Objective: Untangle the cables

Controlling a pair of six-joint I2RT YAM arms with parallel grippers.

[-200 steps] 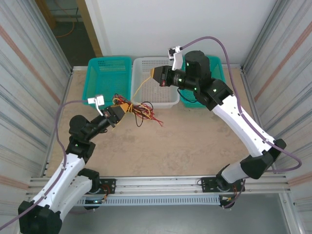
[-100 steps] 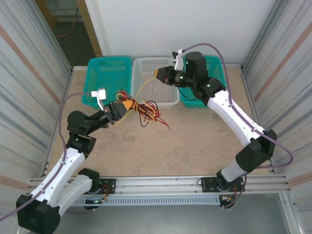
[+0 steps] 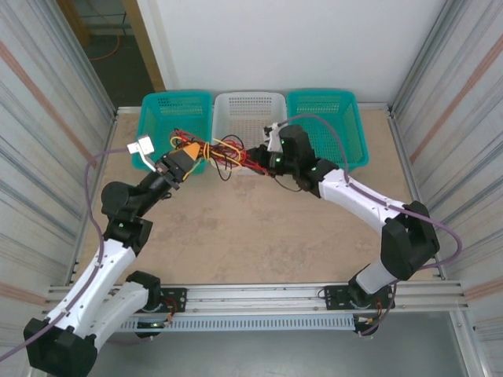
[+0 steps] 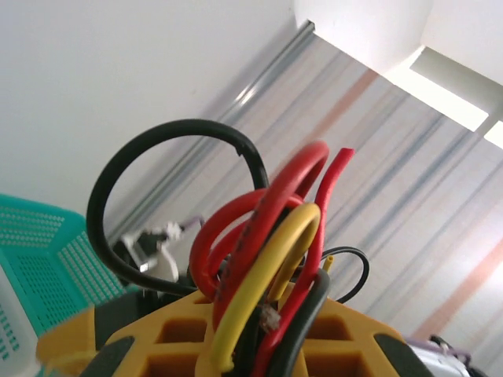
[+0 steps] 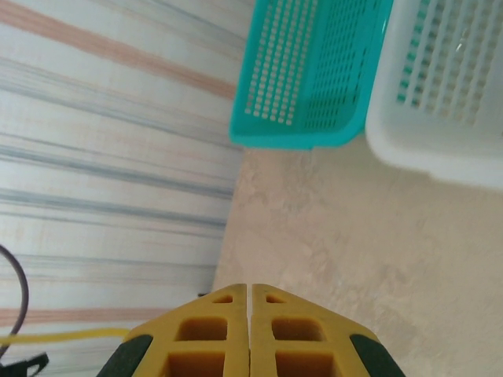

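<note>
Top external view, reading left to right: I have the left gripper (image 3: 185,155) tilted upward in front of the left teal basket (image 3: 161,118), and its orange fingers are clamped on one end of the cables (image 3: 224,151). The bundle is a snarl of red, black and yellow strands. It stretches rightward from those fingers along the near rim of the white basket (image 3: 250,106). A few loops stand up around the gripper, and one black loop droops toward the table (image 3: 259,228). On the left wrist camera the strands rise straight out of the slot between the two fingers, packed tight. A wide black loop arcs off to the left, red loops and one yellow loop bunch in the middle, and a straight red end pokes up on the right. The jaws are drawn in as far as the bunch lets them, with wire filling the gap. Further right on the overhead, the right gripper (image 3: 255,157) points left, and its tip is below the far end of the same bundle just in front of the white basket. On the right wrist camera its fingers are pressed flat together with only a hairline seam between them. A single yellow strand comes in from the left edge and runs up to the flank of the left-hand finger. I cannot tell whether that strand is pinched or merely lies against the finger. Beyond the fingertips I see bare tabletop and the corners of the teal and white baskets.
</note>
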